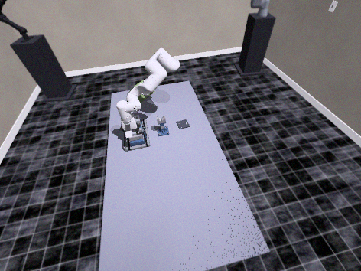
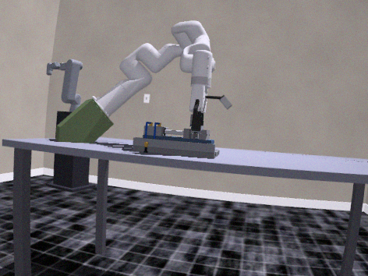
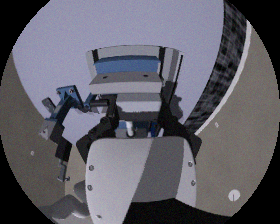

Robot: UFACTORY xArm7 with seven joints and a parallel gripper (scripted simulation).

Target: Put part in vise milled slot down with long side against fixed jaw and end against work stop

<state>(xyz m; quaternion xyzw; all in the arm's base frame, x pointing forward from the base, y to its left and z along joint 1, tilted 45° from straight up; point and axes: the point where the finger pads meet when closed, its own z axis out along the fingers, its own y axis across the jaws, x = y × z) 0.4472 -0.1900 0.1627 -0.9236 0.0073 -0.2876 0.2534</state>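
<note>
Hand point(image 2: 196, 126): seen pointing straight down into the vise point(image 2: 175, 145), fingers held partly apart and closed upon the part point(image 3: 128, 126), which is gripped between them low in the gap of the vise; whether the part is seated on the low bars cannot be told from any view.

Part: only a small pale portion is shown, in the wrist view, between the two dark fingers; its slot is not visible.

Vise: mounted on a grey base on the desk point(image 2: 273, 162); blue fittings at the air cylinder point(image 2: 153, 129) end are shown in the exterior view, with the rod running toward the hand.

Top view: the arm point(image 1: 151, 82) is shown bent over the vise point(image 1: 136, 139); the V-block point(image 1: 163, 125) is placed just beside the vise, and the dark infeed plate point(image 1: 183, 124) beyond it, bare of any block; neither is seen in the exterior view.

Wrist view: striped white and blue vise surfaces are seen beyond the fingers; a blue bracket is seen at the left.

Exterior view: the arm's green base point(image 2: 83, 122) is shown at the desk's far end.
</note>
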